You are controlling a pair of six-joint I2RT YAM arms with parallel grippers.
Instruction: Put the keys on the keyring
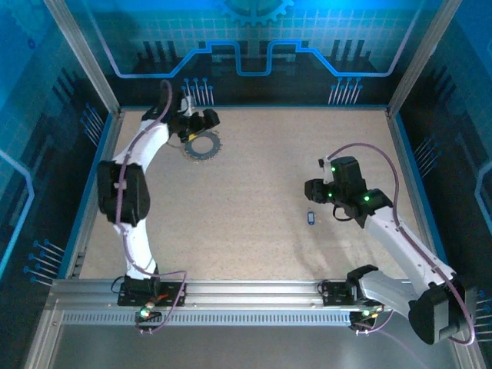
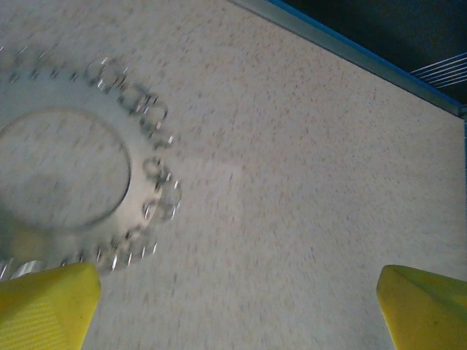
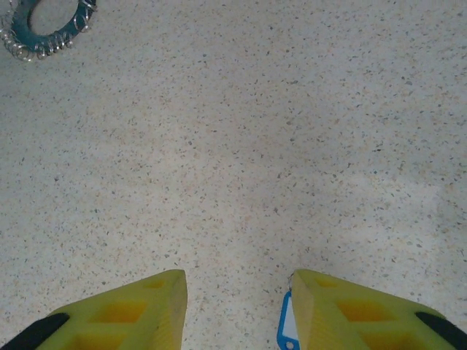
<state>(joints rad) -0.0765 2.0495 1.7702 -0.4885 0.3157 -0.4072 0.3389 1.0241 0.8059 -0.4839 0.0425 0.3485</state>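
The right arm is bending at the elbow and leaning in over the near-right tabletop. Its right claw is standing partly open and gripping nothing. The blue-headed key is lying on the tabletop just beside the inner edge of one yellow finger (touching or not, I cannot tell). Farther off, the left arm is stretching out toward the far-left corner. Its left claw is gaping wide and empty just beside the keyring, which is lying flat.
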